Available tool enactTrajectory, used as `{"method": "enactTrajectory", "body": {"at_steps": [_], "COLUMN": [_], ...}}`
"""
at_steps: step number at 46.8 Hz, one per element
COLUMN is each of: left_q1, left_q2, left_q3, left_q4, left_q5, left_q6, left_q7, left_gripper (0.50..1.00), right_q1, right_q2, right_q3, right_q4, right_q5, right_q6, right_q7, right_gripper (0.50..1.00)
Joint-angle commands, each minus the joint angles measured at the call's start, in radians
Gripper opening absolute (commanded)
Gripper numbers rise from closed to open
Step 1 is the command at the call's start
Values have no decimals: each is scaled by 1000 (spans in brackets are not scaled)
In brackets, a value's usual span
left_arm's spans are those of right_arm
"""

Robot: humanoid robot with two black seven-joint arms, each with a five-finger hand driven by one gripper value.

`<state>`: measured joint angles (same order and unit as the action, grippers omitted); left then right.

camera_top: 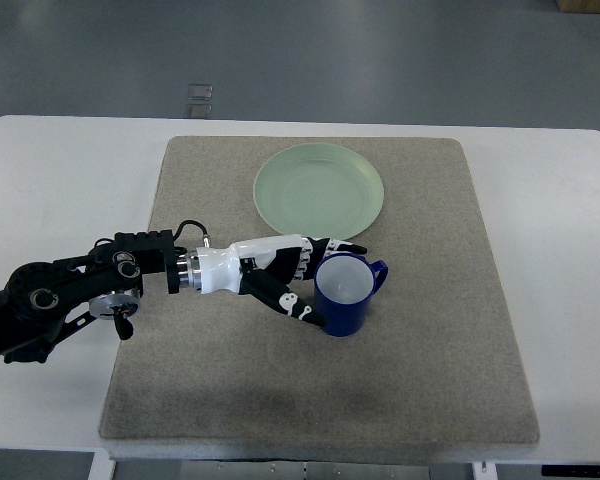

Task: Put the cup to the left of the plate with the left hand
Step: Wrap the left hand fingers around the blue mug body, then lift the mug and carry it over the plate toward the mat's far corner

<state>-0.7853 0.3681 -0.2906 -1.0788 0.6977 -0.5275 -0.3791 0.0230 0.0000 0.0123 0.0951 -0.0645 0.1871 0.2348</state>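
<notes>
A blue cup (348, 308) with a handle on its upper right stands upright on the grey mat (420, 380), just below and right of the pale green plate (319, 190). My left hand (337, 284) reaches in from the left and brackets the cup. Its fingers (332, 247) stretch nearly straight along the cup's far side. The thumb (298, 305) lies against the near left side. The fingers look spread rather than curled tight, and the cup rests on the mat. The right arm does not show.
The mat covers most of a white table (50, 180). The plate sits at the mat's upper middle. Bare mat lies left of the plate and along the front. My left forearm (70, 290) crosses the table's left part.
</notes>
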Motion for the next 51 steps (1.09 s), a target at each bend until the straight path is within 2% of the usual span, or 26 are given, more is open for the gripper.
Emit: {"method": "enactTrajectory", "body": {"at_steps": [1, 4, 13, 28, 32, 39, 42, 49, 51], "left_q1": [-2, 0, -2, -2, -2, -2, -2, -2, -2], "left_q2": [0, -8, -15, -15, -15, -23, -29, -38, -38], "left_q3": [-1, -1, -1, -1, -1, -1, -1, -1, -2], "left_q4": [-3, 0, 11, 14, 16, 16, 20, 37, 37], "left_q5": [0, 2, 2, 3, 5, 5, 5, 3, -1], "left_q6": [0, 0, 0, 17, 17, 18, 21, 44, 44], "left_q7": [0, 0, 0, 0, 0, 0, 0, 0, 0], "left_gripper": [939, 902, 866, 831, 791, 673, 662, 591, 587], "right_q1": [0, 0, 0, 0, 0, 0, 0, 0, 0], "right_q2": [0, 0, 0, 0, 0, 0, 0, 0, 0], "right_q3": [0, 0, 0, 0, 0, 0, 0, 0, 0], "right_q4": [0, 0, 0, 0, 0, 0, 0, 0, 0], "right_q5": [0, 0, 0, 0, 0, 0, 0, 0, 0], "right_q6": [0, 0, 0, 0, 0, 0, 0, 0, 0], "right_q7": [0, 0, 0, 0, 0, 0, 0, 0, 0], "right_gripper": [932, 932, 932, 932, 932, 932, 932, 932, 932]}}
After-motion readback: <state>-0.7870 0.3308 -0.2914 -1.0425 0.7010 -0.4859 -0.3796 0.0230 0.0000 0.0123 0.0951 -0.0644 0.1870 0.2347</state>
